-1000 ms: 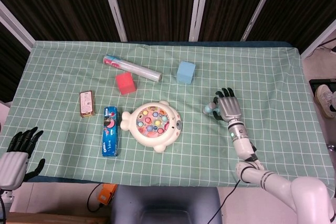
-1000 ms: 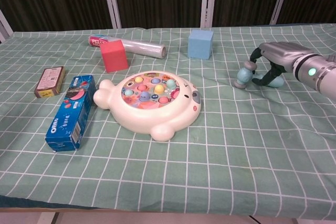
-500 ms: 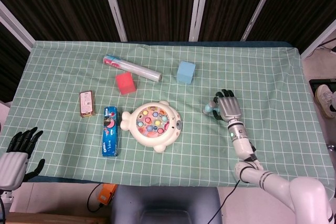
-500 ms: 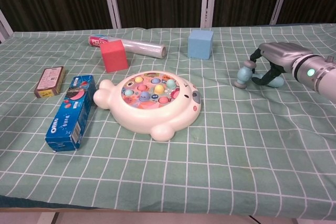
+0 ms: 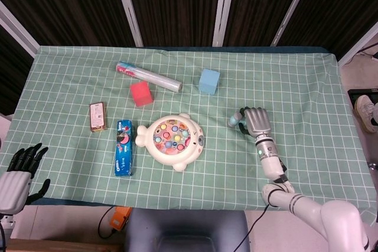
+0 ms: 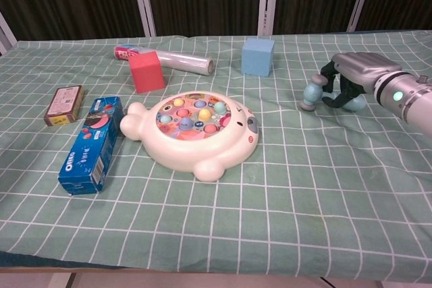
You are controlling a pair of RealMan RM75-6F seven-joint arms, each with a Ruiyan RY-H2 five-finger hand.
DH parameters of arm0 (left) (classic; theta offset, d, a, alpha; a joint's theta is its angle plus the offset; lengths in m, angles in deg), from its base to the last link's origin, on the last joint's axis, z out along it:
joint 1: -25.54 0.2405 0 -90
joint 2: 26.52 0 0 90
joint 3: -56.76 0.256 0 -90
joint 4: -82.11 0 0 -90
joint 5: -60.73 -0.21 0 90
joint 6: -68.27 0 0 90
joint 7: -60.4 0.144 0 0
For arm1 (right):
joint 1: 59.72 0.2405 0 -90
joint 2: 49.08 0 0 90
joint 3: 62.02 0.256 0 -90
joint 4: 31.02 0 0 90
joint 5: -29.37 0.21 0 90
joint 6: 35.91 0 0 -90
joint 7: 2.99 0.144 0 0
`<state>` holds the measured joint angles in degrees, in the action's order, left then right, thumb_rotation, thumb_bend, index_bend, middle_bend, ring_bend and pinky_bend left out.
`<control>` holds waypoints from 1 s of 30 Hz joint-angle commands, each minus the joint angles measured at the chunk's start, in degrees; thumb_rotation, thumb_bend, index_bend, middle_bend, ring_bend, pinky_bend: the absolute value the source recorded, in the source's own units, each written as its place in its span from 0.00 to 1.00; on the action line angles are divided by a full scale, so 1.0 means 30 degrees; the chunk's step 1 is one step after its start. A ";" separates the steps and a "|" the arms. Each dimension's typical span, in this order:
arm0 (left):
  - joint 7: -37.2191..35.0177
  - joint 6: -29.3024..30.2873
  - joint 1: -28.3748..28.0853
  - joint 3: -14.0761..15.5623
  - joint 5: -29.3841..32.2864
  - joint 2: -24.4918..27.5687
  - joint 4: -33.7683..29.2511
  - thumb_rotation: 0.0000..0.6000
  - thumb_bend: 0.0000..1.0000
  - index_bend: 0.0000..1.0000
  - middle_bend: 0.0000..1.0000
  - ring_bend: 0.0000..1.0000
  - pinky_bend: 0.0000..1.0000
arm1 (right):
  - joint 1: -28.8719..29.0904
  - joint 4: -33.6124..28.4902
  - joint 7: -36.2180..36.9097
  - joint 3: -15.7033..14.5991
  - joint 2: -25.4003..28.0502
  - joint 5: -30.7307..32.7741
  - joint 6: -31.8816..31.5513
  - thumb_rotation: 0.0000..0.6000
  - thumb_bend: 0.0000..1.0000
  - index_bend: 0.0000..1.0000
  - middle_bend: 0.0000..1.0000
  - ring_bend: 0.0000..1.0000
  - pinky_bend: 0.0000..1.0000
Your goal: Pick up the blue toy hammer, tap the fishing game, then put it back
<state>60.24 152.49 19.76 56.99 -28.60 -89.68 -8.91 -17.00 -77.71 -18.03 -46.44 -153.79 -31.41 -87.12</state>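
Blue toy hammer (image 6: 312, 96) — pale, rounded head — gripped by right hand (image 6: 351, 79).

Soft matt green checked cloth (image 6: 324, 193) covers the bench, a bit wrinkled. The fishing game (image 6: 192, 129) is glossy cream plastic — the blue toy hammer (image 6: 314, 94) smooth plastic too. Right robot hand (image 6: 351, 79): brushed grey metal look.

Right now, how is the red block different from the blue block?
The red block stands turned at an angle beside the foil roll; the blue block is squarer to the camera, and stands alone. Red is behind the left end of the fishing game, blue behind its right end. Both are plain cubes resting untouched.
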 commanded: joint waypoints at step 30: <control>-0.0215 -0.0067 -0.0016 -0.0052 0.0107 0.0070 0.0045 1.00 0.40 0.00 0.00 0.00 0.05 | -0.0006 0.2800 0.2071 0.0293 -0.1712 -0.1278 -0.0612 1.00 0.62 1.00 0.71 0.81 0.86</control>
<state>59.59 152.29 19.71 56.83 -28.28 -89.47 -8.78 -17.02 -69.40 -12.91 -45.61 -158.93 -34.53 -88.39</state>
